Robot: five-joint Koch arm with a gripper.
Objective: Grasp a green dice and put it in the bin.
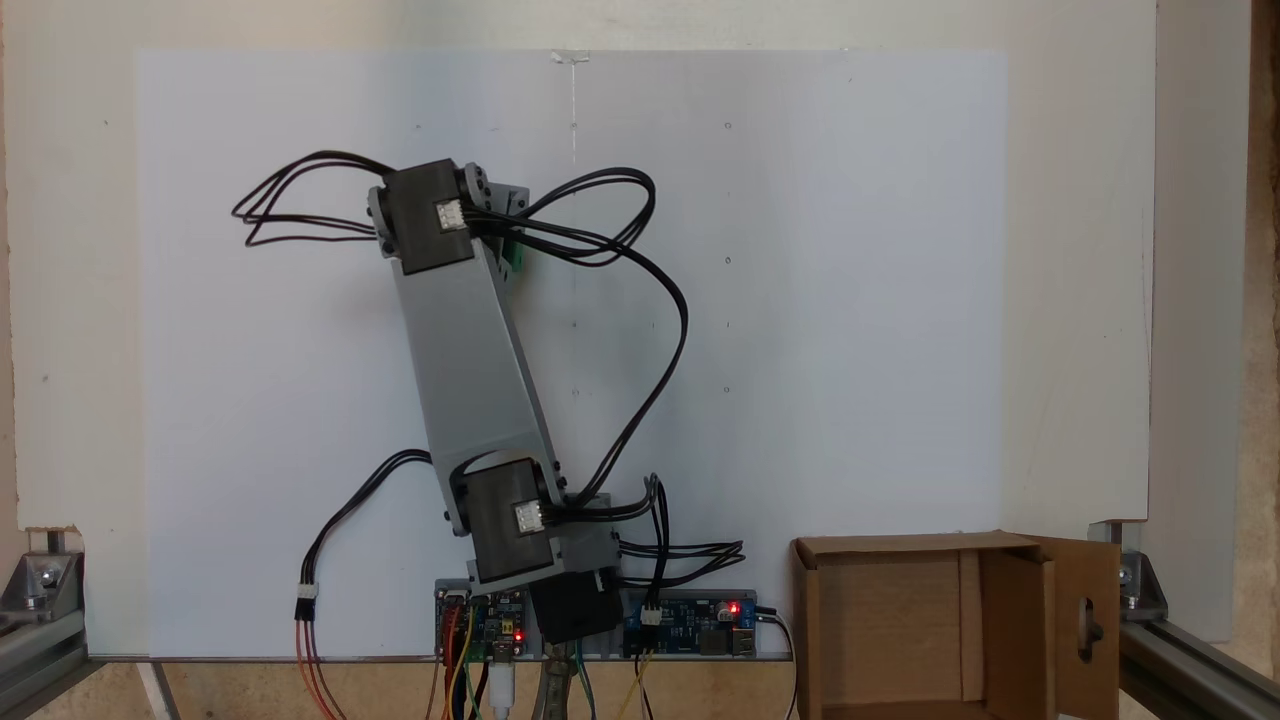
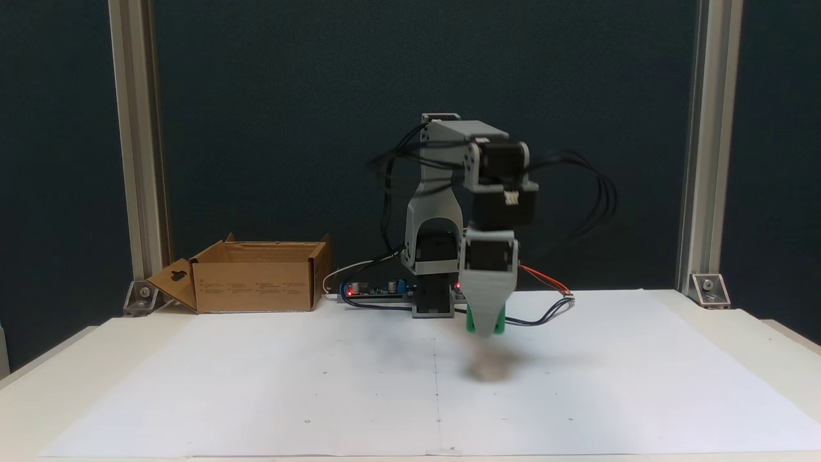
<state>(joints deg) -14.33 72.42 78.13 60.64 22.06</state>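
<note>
**Holding a green cube aloft over white paper**

Looking down in a fixed view: grey plastic arm (image 1: 470,370), flat-sided and boxy, slanting up and to the left from its base at the lower edge. Black servo blocks at both ends, glossy black cables (image 1: 660,290) looping off each side. Just under the upper servo, a sliver of bright green, the green dice (image 1: 516,252), mostly covered by the wrist. Matte white paper (image 1: 850,300) beneath. At lower right, well apart from the dice, the bin (image 1: 1015,610): brown corrugated cardboard, rectangular, mouth open upward, a flap with a keyhole-shaped cutout folded out on the right. Circuit boards (image 1: 690,620) with red lights by the base.

Facing the arm in a fixed view: claw (image 2: 485,328) pointing straight down, a tapering grey plastic wedge, pinching the green dice (image 2: 471,323) at its tip. Green showing on both sides of the wedge's tip. Dice lifted clear of the paper (image 2: 256,385), a soft blurred shadow on the sheet below. Too blurred to read pips or tell which face points where; as a cube, no long axis to report. Bin (image 2: 253,285) at the left on the cream table (image 2: 770,333), long side running left to right, keyhole flap splayed out leftward. Ribbed aluminium posts (image 2: 138,128) standing at both sides.
</note>
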